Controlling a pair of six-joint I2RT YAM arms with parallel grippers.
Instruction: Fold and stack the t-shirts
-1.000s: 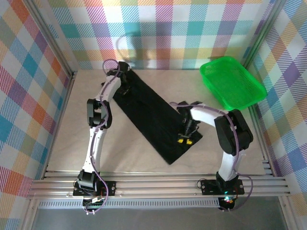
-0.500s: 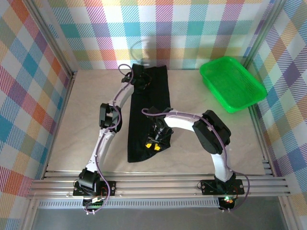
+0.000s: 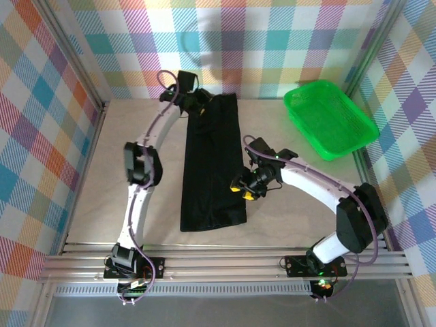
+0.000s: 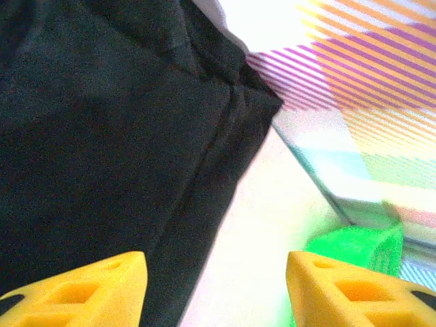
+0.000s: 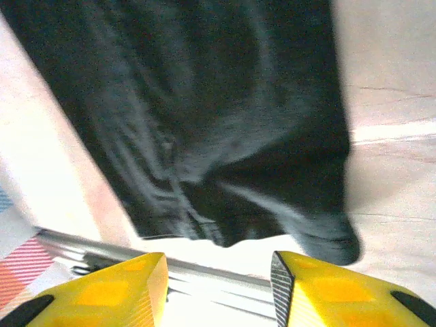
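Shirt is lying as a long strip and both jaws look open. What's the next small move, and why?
Probably move the left gripper from the far end of the t-shirt to the near end, now that the strip lies straight. The shirt lies flat on the table, the left gripper hovers at its far end, and both it and the right gripper are open and hold nothing.

Turns the t-shirt [image 3: 211, 163] from diagonal to straight. Lets go with left gripper [image 4: 214, 289] at the far end; draws right gripper [image 3: 242, 193] off to its right edge.
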